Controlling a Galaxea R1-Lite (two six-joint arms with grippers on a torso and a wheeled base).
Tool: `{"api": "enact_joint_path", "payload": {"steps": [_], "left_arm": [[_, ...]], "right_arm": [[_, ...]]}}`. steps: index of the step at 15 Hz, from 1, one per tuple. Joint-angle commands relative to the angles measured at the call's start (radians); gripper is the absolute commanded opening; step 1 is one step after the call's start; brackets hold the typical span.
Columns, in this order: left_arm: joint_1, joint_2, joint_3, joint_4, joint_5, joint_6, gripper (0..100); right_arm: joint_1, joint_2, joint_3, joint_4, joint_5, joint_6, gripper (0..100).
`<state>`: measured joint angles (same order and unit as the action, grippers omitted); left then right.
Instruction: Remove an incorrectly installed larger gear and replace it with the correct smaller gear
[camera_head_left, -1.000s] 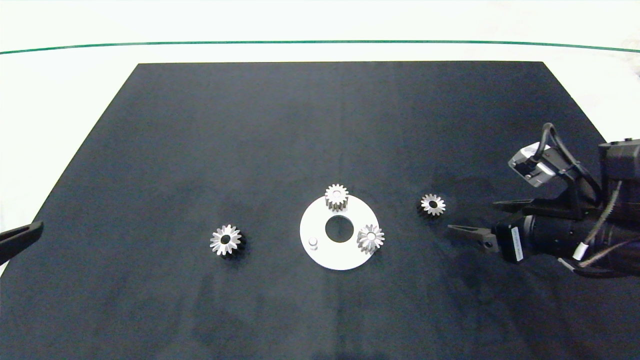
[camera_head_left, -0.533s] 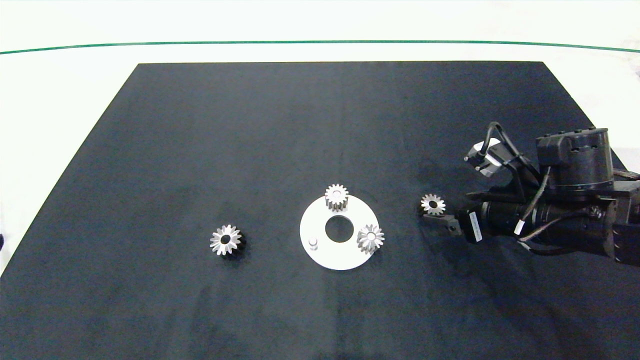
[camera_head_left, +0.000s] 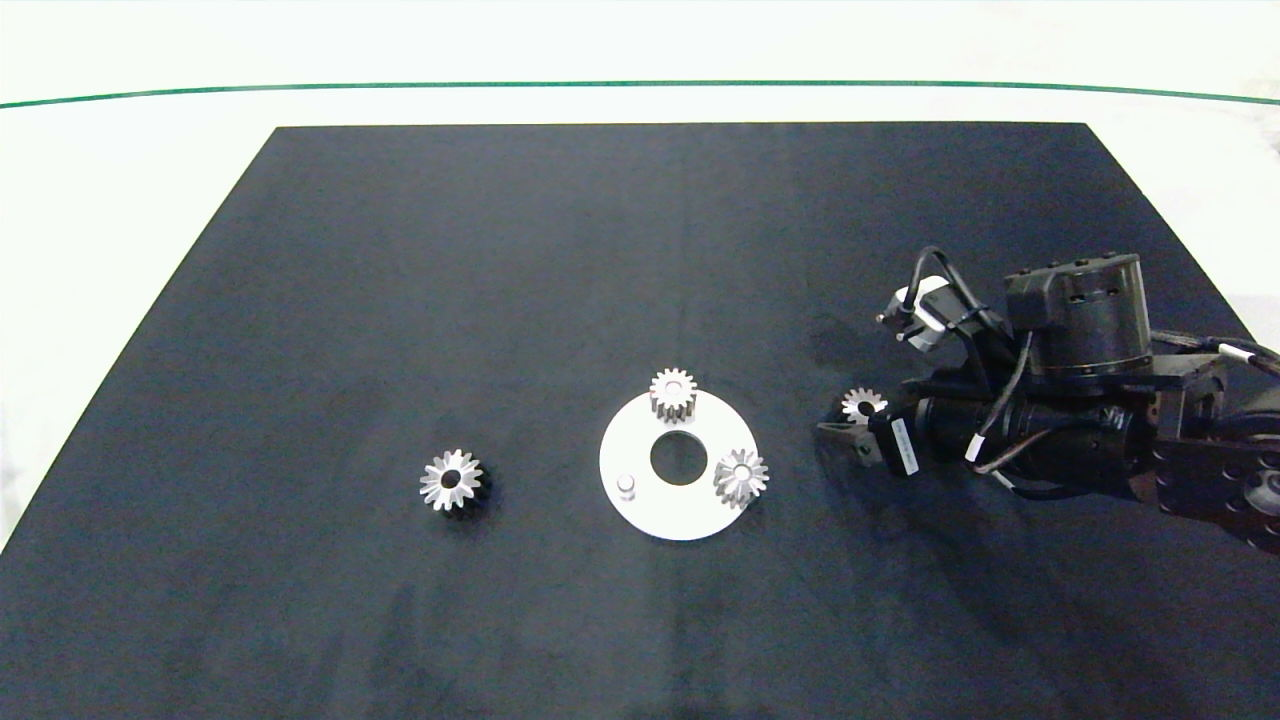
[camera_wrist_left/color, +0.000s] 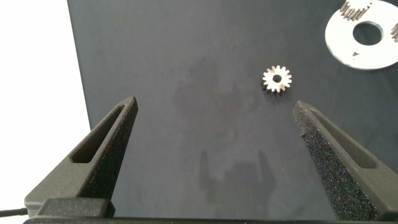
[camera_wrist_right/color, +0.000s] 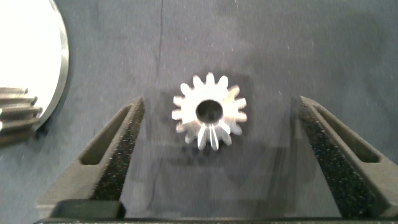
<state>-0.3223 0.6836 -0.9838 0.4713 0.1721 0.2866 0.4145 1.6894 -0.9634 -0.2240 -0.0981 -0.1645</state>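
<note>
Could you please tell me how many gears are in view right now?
4: two on the white disc, at and; the larger gear on the mat; the smaller gear between the right gripper fingers.

From my seat, the disc (camera_head_left: 640, 512) sits mid-desk on the mat (camera_head_left: 500, 250), carrying a drum gear (camera_head_left: 673, 394) at its far edge, another gear (camera_head_left: 741, 476) at its right and a bare peg (camera_head_left: 626, 486) at its left. The larger gear (camera_head_left: 451, 479) lies well left of it. The smaller gear (camera_head_left: 862, 405) lies right, between my right claw (camera_head_left: 848, 428) fingers, untouched.
</note>
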Motion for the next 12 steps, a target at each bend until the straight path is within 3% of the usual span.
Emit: {"api": "enact_joint_path", "payload": {"steps": [1, 12], "left_arm": [[0.0, -0.006, 0.004, 0.004, 0.001, 0.002, 100], [0.0, -0.019, 0.028, 0.004, 0.001, 0.002, 100]], "right_arm": [[0.001, 0.024, -0.011, -0.003, -0.003, -0.001, 93], [0.003, 0.024, -0.018, 0.0, -0.005, -0.003, 70]]}}
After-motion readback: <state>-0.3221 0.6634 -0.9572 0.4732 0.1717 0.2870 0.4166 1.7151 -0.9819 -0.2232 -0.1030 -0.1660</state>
